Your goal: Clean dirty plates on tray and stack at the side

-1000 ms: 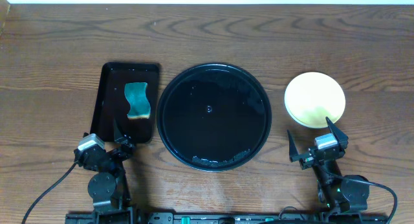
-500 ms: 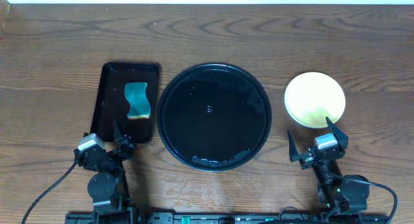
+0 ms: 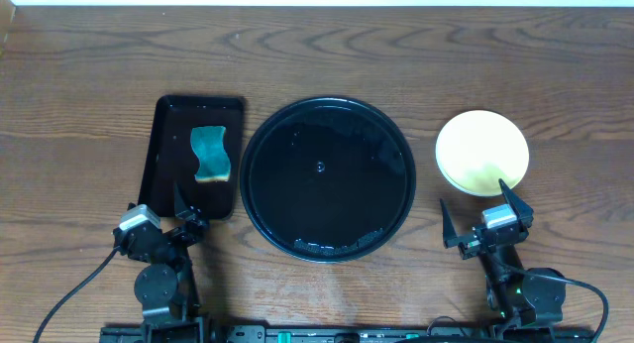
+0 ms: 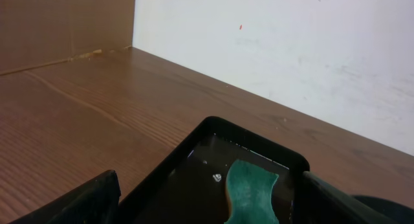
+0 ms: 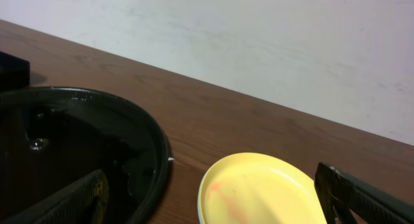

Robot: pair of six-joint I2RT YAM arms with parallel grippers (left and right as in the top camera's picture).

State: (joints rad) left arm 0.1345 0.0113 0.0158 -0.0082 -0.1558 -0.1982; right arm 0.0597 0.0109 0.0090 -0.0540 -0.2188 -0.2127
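Note:
The round black tray (image 3: 327, 105) sits mid-table with no plates on it, only wet glints; its rim shows in the right wrist view (image 5: 158, 153). A pale yellow plate (image 3: 481, 151) lies on the table right of the tray, on top of a stack; a faint reddish smear shows on it in the right wrist view (image 5: 259, 191). The mint-blue plates are hidden. My left gripper (image 3: 157, 222) is open and empty at the near end of the rectangular tray. My right gripper (image 3: 482, 216) is open and empty just in front of the yellow plate.
A rectangular black tray (image 3: 168, 115) left of the round tray holds a green sponge (image 3: 209, 153), also in the left wrist view (image 4: 251, 193). A white wall runs along the far table edge. Both arm bases stand at the near edge.

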